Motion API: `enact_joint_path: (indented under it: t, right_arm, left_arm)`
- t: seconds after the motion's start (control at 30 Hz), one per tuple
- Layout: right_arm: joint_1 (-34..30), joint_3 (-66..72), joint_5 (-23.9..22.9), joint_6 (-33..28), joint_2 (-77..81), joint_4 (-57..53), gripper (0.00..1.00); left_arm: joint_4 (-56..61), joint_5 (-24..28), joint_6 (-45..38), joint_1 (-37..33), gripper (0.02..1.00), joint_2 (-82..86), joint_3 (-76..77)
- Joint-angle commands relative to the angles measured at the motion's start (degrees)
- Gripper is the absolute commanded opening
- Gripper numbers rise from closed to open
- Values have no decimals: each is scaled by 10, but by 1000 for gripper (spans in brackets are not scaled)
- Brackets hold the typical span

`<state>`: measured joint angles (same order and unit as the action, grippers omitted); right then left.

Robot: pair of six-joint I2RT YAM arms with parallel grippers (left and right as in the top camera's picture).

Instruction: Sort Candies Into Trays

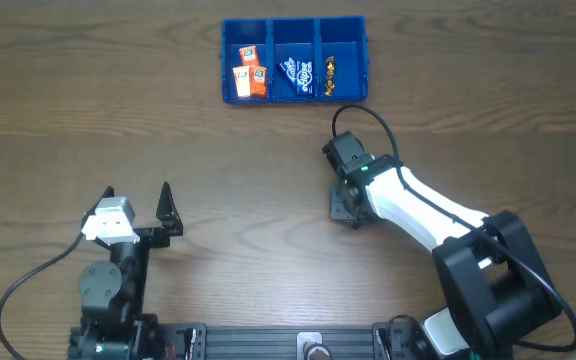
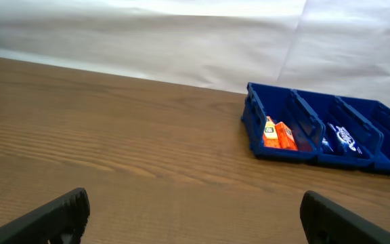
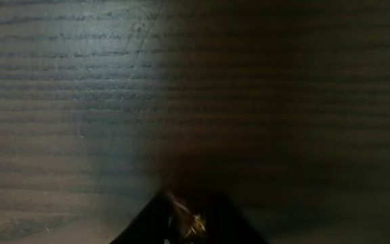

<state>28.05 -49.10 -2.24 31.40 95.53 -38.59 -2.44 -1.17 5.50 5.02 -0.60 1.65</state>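
Brown wood table (image 1: pixel 218 150) lies under our arms. Our left gripper (image 1: pixel 136 192) sits near, fingers wide apart, holding nothing. Far off sits the blue tray (image 1: pixel 294 98). Our right gripper (image 1: pixel 347 207), closer to it, pinches a gold candy (image 3: pixel 187 222); the tray's right pocket (image 1: pixel 351 58) lies straight ahead, farther away.

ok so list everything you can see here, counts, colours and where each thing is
tray: 1, blue, three compartments, far side of the table
orange candies: 3, orange, tray's left compartment
blue candies: count unclear, blue and white, middle compartment
gold candies: count unclear, gold, right compartment
held gold candy: 1, gold, between the right fingers, close over the table
table: 1, brown wood
left fingers: 2, black, open, near left of the table
right fingers: 2, black, shut on the held gold candy, mid table
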Motion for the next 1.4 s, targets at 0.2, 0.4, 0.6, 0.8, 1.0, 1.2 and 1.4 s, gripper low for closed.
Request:
enact_joint_path:
  t: [0.2, 0.4, 0.6, 0.8, 1.0, 1.2, 1.4]
  right_arm:
    - [2, 3, -10, 4, 16, -7, 183]
    - [2, 3, -10, 16, 16, -7, 137]
    - [2, 3, -10, 17, 16, -7, 71]
    - [2, 3, -10, 17, 16, -7, 45]
    - [-2, -47, -20, 15, -12, -37, 36]
    - [-48, -328, -105, -67, -9, -156, 36]
    - [-94, -597, -173, -171, 153, -98, 49]
  left_arm:
    - [-20, -3, -8, -2, 998, 3, -14]
    - [-20, -3, -8, -2, 998, 3, -14]
    - [-20, -3, -8, -2, 1000, 3, -14]
    - [-20, -3, -8, -2, 998, 3, -14]
    - [-20, -3, -8, -2, 998, 3, -14]
    - [-20, -3, -8, -2, 998, 3, -14]
    - [-20, -3, -8, -2, 998, 3, -14]
